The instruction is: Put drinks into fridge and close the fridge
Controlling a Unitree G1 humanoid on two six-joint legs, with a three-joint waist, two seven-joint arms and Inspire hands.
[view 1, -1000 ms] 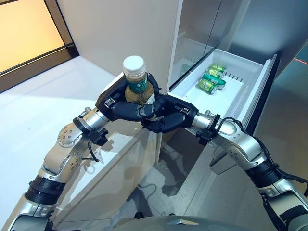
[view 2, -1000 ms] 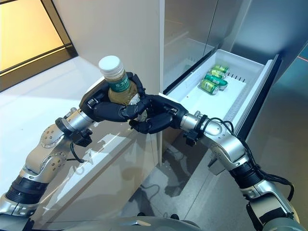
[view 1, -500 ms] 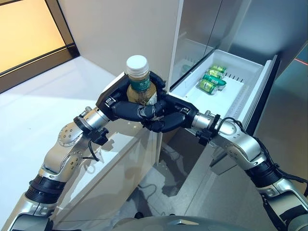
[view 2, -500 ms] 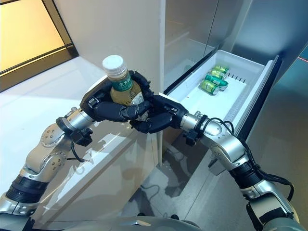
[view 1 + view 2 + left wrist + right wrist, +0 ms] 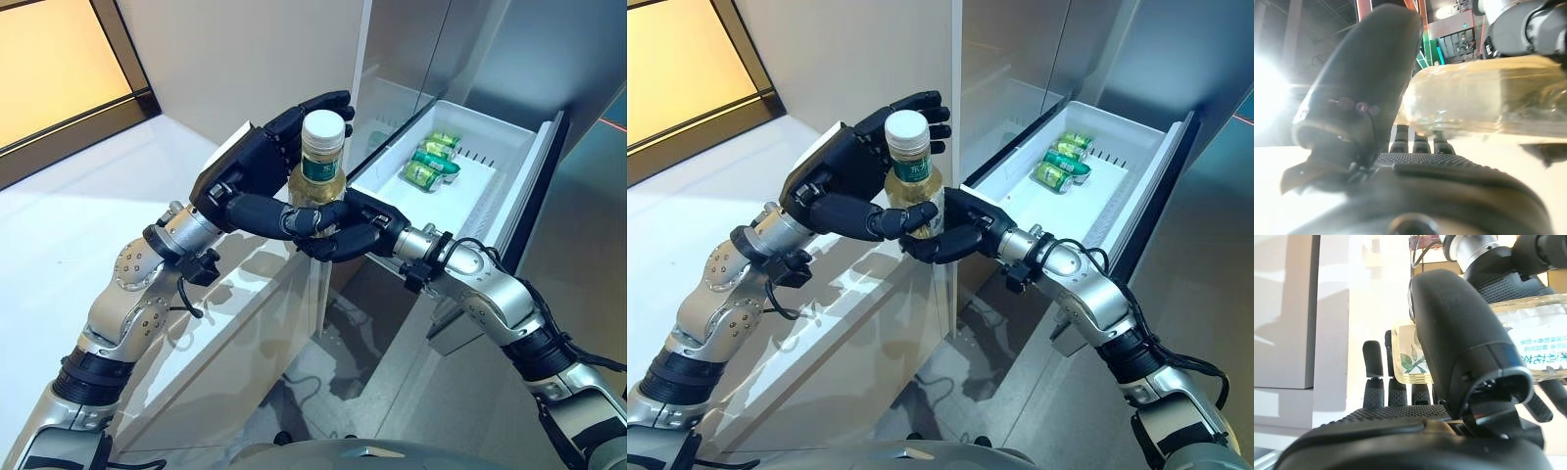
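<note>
The bottle (image 5: 321, 162) stands upright at the scene's centre, mid-handover: the right hand (image 5: 345, 233) curls round its base to carry it toward the open fridge drawer (image 5: 509, 181) at two o'clock, while the left hand (image 5: 257, 176) spreads its fingers, thumb across its front

Upright bottle (image 5: 320, 178), white cap, midair
</note>
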